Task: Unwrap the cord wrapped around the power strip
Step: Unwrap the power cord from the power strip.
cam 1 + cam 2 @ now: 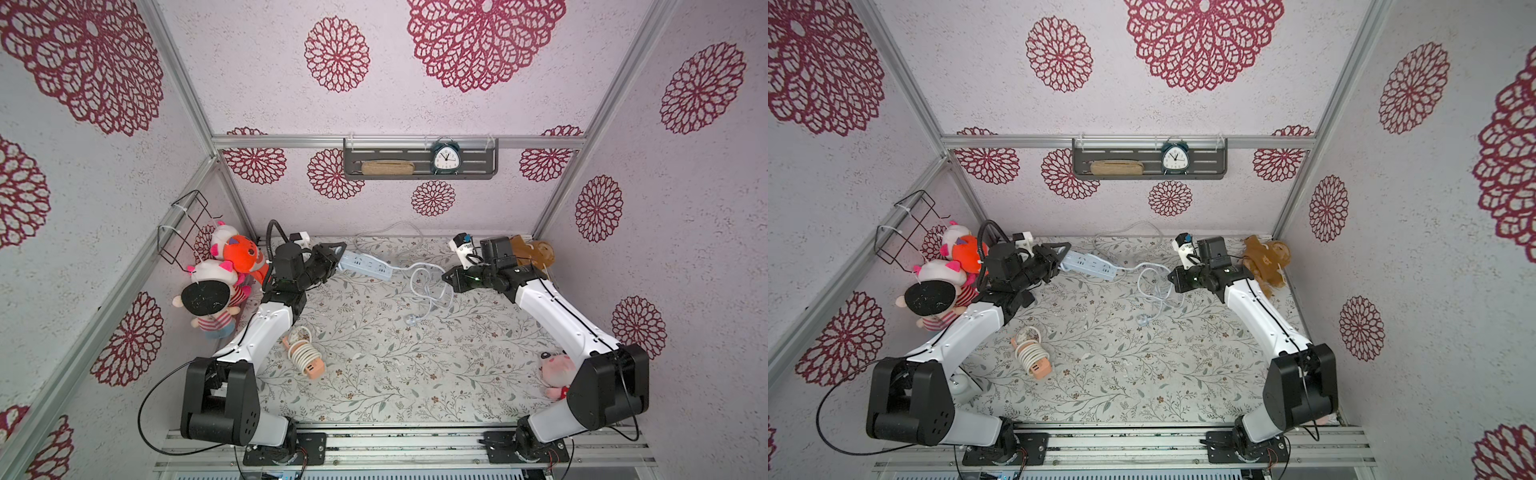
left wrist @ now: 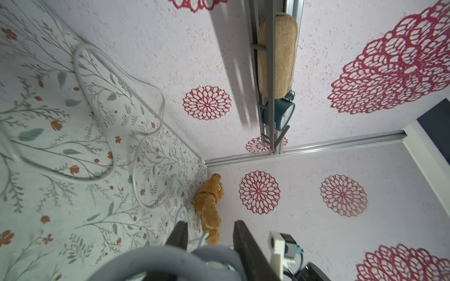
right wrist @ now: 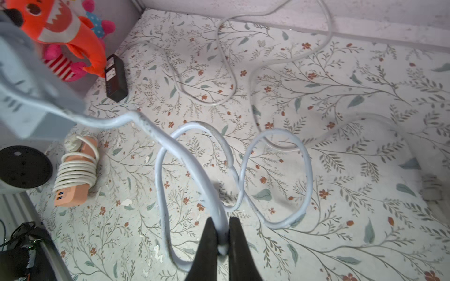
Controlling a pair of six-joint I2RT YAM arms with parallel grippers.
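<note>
A light blue power strip [image 1: 365, 267] [image 1: 1090, 266] hangs above the floral table near the back. My left gripper [image 1: 338, 255] [image 1: 1065, 254] is shut on its left end; in the left wrist view the blurred strip [image 2: 214, 254] sits between the dark fingers [image 2: 243, 239]. Its blue cord [image 1: 428, 286] [image 1: 1154, 286] leaves the strip's right end and falls in loose loops, ending at a plug [image 1: 411, 320] on the table. My right gripper [image 1: 446, 276] [image 1: 1171, 276] [image 3: 222, 243] is shut on this cord [image 3: 219, 214] just right of the loops.
An orange power strip [image 1: 303, 354] [image 3: 75, 170] with a white cord coiled round it lies front left. A loose white cord [image 1: 390, 232] lies at the back, a black strip [image 3: 115, 77] by the plush toys [image 1: 224, 274]. A brown bear [image 1: 534, 251] and pink plush [image 1: 552, 370] sit right.
</note>
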